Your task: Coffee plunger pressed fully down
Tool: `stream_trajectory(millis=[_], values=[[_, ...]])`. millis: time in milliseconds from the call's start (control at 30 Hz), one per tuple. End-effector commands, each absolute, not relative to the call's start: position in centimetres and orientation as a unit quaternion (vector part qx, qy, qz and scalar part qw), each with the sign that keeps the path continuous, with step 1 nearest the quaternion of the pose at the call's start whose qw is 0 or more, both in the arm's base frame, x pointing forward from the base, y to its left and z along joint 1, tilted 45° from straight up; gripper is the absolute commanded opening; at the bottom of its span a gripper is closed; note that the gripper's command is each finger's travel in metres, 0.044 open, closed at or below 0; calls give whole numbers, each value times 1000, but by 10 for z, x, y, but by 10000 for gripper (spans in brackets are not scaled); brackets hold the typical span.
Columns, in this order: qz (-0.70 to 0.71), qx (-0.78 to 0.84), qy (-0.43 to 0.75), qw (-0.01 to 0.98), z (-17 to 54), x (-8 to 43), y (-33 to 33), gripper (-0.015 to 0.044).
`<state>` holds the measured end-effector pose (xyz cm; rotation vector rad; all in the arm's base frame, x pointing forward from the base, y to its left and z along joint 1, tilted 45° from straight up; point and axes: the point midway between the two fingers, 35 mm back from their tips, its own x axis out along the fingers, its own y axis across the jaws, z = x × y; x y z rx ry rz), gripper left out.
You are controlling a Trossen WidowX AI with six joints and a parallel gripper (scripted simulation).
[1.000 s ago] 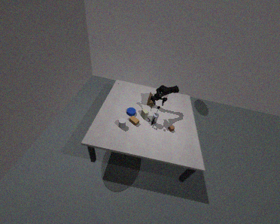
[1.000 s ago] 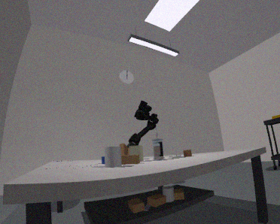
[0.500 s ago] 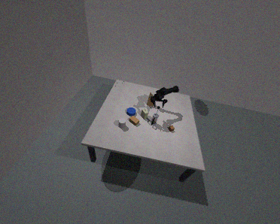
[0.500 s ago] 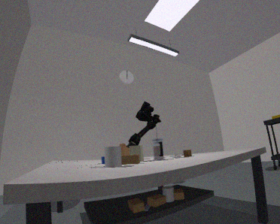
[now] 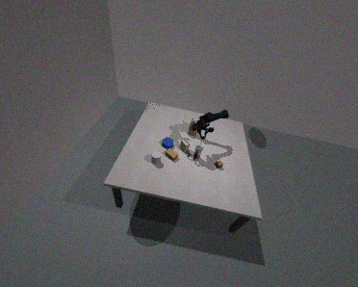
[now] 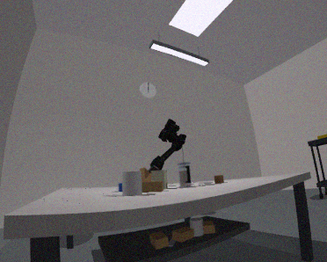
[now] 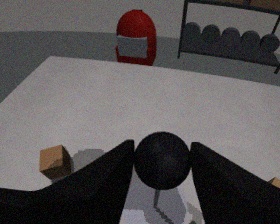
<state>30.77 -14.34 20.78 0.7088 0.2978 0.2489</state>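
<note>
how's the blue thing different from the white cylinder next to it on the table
The blue disc is saturated blue; the white cylinder is pale. The disc sits low and flat; the cylinder stands taller and upright. The disc lies closer to the arm; the cylinder sits nearer the table's front edge. Both are round and untouched by the claw.
</note>
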Motion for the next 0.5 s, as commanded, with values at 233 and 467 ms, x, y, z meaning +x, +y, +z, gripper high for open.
stream_trajectory(millis=[233, 467], values=[[120, 347, 145, 919, 207, 308, -143, 131], [120, 346, 146, 919, 200, 311, -139, 131]])
